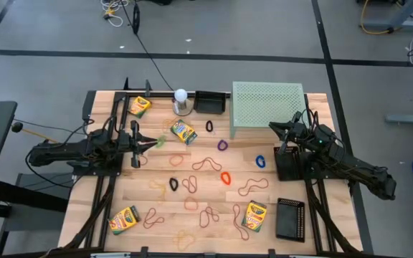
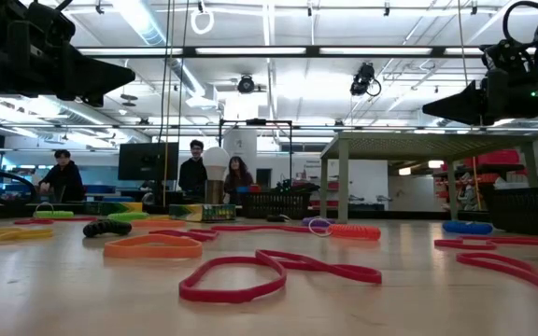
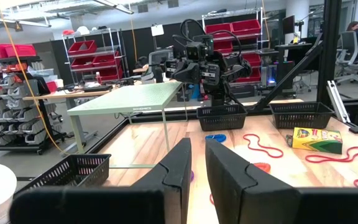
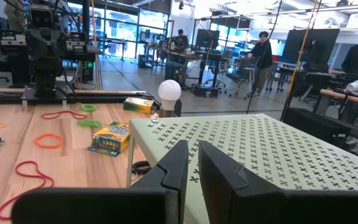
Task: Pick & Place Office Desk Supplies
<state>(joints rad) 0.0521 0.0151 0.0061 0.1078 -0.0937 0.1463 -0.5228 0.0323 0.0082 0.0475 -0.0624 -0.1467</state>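
Note:
Several yellow-and-green crayon boxes lie flat on the wooden table, one [image 1: 183,132] in front of my left gripper and one [image 1: 254,216] near the front right. Thin rubber-band loops [image 1: 206,163] in red, orange, purple, blue and black lie scattered over the middle. Black mesh baskets stand at the far middle [image 1: 209,102], beside my right arm [image 1: 290,163] and at the front right [image 1: 290,218]. My left gripper [image 1: 155,142] [image 3: 197,142] hovers slightly open and level above the table's left side. My right gripper [image 1: 272,127] [image 4: 192,146] hovers slightly open at the riser's near edge. Neither holds anything.
A pale green mesh riser [image 1: 267,107] stands at the far right, its top just ahead of my right gripper's fingers [image 4: 166,168]. A white ball on a metal base [image 1: 181,99] stands at the far middle. People [image 2: 194,173] are in the room beyond the far edge.

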